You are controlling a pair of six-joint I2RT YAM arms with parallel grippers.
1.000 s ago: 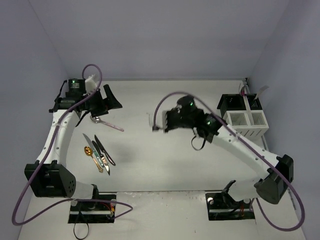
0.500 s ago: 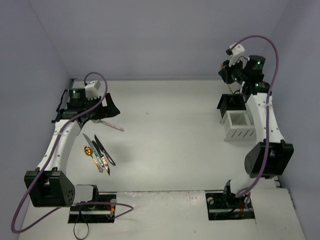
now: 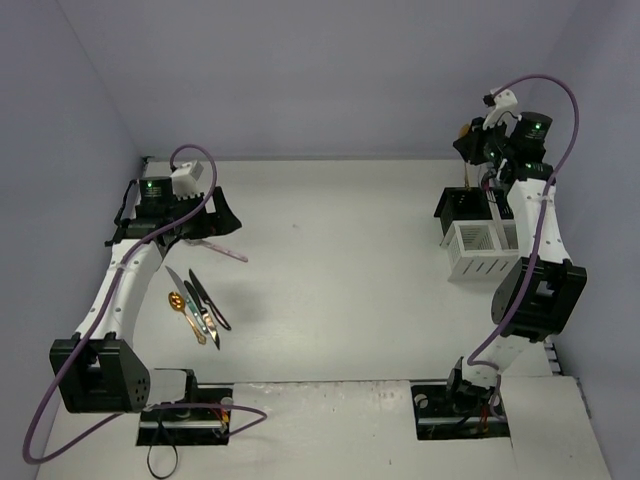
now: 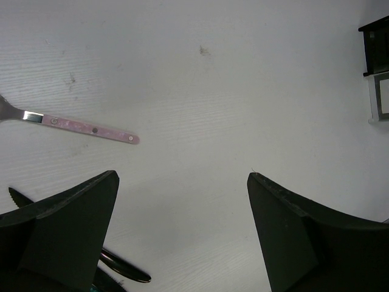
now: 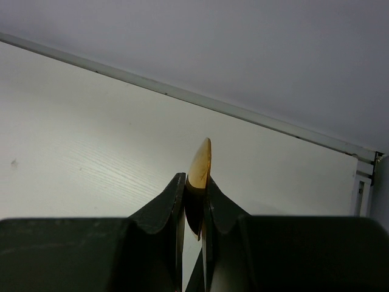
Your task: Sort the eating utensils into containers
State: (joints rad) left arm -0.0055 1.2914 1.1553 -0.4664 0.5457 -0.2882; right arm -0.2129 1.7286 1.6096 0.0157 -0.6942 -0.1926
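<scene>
Overhead view: pale bench [image 3: 330,290] w/ two arms.

Right tool [image 3: 478,148] is high at the far right, roughly over the containers [image 3: 470,262]. Its fingers are pressed together on a gold spoon [image 5: 199,159]. The wrist view shows the spoon bowl edge-on, pinched between both fingers, tip poking up past them.

The containers sit at the bench's right edge: a black bin [image 3: 456,208] on the far side, joined to a white slotted bin [image 3: 482,252] on the near side.

Left tool [image 3: 205,212] is at the far left, well above the bench, fingers spread wide w/ nothing between them. A pink-handled spoon [image 4: 91,129] lies flat just beside it.

Nearer, at left, is a small cluster of loose pieces: dark knives [image 3: 207,303] lying side by side, and a second gold spoon [image 3: 177,300] on the left of the cluster. All are well apart from the containers.
</scene>
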